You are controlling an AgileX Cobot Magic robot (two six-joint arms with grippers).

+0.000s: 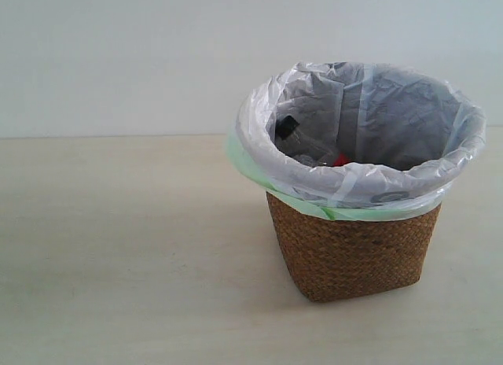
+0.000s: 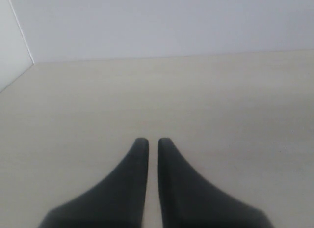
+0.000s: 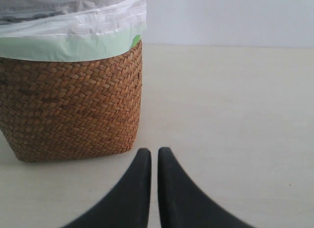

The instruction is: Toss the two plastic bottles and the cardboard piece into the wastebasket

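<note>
Hanging over bare table (image 2: 221, 100), the left gripper (image 2: 153, 142) has its fingers pinched almost together on nothing, with no task item before it. Toward three o'clock of the exterior view stands the wastebasket (image 1: 354, 255). Down in its liner lies the red-labelled bottle (image 1: 339, 159), its black cap (image 1: 285, 127) at ten o'clock and label at four, though I cannot make out the green-capped bottle or the cardboard piece. Last, the right gripper (image 3: 154, 152) is likewise pinched and empty with the wicker wall close ahead, so I judge it the nearer arm.
</note>
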